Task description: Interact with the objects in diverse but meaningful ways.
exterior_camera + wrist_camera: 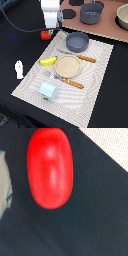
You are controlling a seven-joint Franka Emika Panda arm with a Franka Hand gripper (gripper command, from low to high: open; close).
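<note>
A red tomato [45, 35] [50, 168] lies on the black table just off the far corner of the striped placemat [97, 82]. My gripper [49, 29] hangs right above it; one fingertip shows below the white hand, and one shows at the left edge of the wrist view. On the mat sit a grey bowl [77, 42], a tan plate [67, 65], a yellow banana [48, 61], a pale blue box [48, 91] and two pieces of orange-handled cutlery [86, 58] [73, 83]. A white shaker bottle [19, 69] lies on the table toward the exterior view's left.
At the back a brown board [107, 27] carries a grey pot [91, 13], a beige bowl [123, 17] and dark round discs [76, 2]. A cable [22, 27] hangs from my arm above the black table.
</note>
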